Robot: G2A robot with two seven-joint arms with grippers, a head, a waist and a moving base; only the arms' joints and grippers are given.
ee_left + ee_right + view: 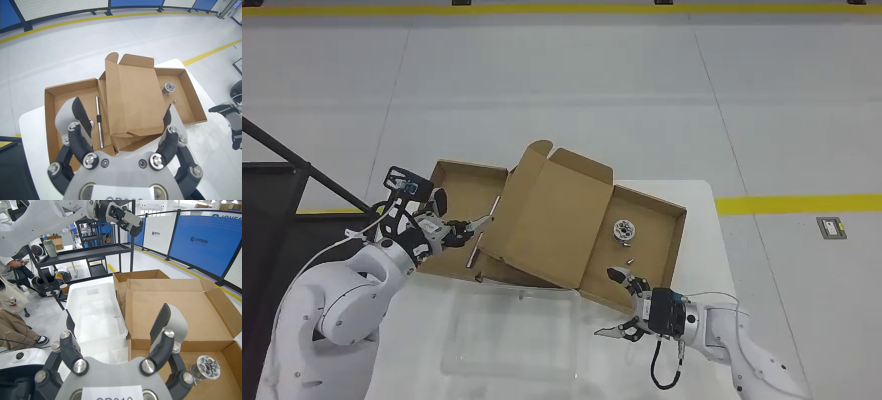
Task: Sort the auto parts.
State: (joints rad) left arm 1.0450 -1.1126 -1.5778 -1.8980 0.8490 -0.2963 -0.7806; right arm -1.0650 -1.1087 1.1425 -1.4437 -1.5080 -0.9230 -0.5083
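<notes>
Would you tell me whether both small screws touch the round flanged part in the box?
Not both: the left wrist view shows bare box floor between one small screw and the round flanged part.

Glossy white shells are seen on the left arm (pixel 352 300) and right arm (pixel 752 352); a black cable (pixel 663 368) is looped at six o'clock of the right wrist. The left gripper (pixel 122 102) and right gripper (pixel 117 309) are built on a silver plate (pixel 122 171) with bright screws (pixel 90 161), black linkages (pixel 79 140), grey black-padded jaws and a white label (pixel 113 393).

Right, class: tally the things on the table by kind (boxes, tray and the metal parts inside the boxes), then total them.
Boxes: 2
Tray: 1
Rod: 1
Round part: 1
Screws: 2
Disc, partly hidden: 1
Total: 8
</notes>
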